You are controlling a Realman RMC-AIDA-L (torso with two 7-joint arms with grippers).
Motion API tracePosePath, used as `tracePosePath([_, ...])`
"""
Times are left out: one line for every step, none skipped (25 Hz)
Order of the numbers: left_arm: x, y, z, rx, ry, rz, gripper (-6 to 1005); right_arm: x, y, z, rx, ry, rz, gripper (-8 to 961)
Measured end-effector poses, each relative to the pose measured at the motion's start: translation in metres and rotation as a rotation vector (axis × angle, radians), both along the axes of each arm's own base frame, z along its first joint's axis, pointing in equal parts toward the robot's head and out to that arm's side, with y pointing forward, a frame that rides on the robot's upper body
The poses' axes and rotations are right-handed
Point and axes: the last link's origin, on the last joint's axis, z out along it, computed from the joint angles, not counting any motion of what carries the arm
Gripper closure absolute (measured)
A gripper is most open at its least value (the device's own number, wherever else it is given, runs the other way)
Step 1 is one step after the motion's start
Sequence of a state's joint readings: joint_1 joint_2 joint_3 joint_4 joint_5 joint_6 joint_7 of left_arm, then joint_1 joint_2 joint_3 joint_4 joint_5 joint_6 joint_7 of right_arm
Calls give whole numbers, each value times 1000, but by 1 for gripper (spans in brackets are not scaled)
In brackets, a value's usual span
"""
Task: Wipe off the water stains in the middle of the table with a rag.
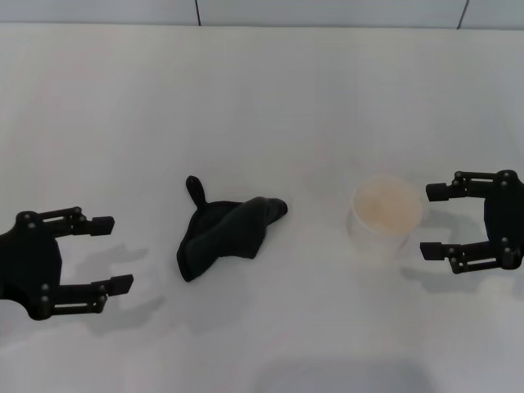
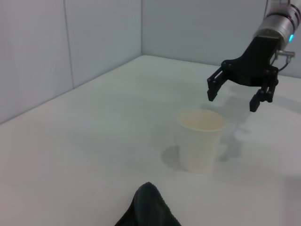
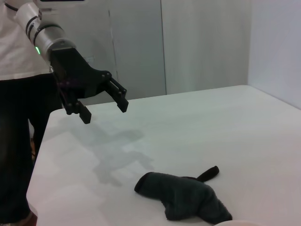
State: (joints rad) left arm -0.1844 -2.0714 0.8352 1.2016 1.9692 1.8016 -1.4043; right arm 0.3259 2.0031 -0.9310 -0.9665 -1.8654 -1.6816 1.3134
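Note:
The black rag [image 1: 225, 237] lies crumpled on the white table [image 1: 262, 98], left of centre, its thin tail pointing away from me. It also shows in the right wrist view [image 3: 186, 197] and the left wrist view [image 2: 148, 209]. No orange-brown water stain shows on the table in any view. My left gripper [image 1: 115, 254] is open and empty, hovering to the left of the rag; the right wrist view shows it above the table [image 3: 104, 112]. My right gripper [image 1: 431, 221] is open and empty, just right of a white paper cup [image 1: 385, 214].
The white paper cup [image 2: 200, 146] stands upright right of centre, with a pale orange tint inside. My right gripper [image 2: 233, 101] hovers just beyond it. A person [image 3: 19, 141] stands at the table's end behind my left arm. Grey walls enclose the table.

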Motion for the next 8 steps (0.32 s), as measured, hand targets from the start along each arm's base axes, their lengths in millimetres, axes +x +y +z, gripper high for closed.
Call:
tracePosePath([0, 0, 0, 2, -1, 2, 201, 0, 0, 0, 1, 0, -2, 129])
tracePosePath([-1, 0, 2, 9, -3, 7, 201, 0, 1, 0, 3, -1, -5, 129])
tracePosePath([-1, 0, 2, 10, -4, 8, 201, 0, 1, 0, 5, -1, -7, 129])
tracePosePath([-1, 0, 2, 11, -5, 8, 201, 0, 1, 0, 6, -1, -8, 129])
tracePosePath([-1, 0, 2, 11, -4, 8, 201, 0, 2, 0, 8, -1, -9, 129])
tracePosePath([-1, 0, 2, 10, -4, 8, 201, 0, 2, 0, 8, -1, -9, 129])
tracePosePath([-1, 0, 2, 10, -4, 7, 201, 0, 2, 0, 7, 0, -10, 129])
tracePosePath([-1, 0, 3, 10, -4, 7, 201, 0, 2, 0, 6, 1, -11, 129])
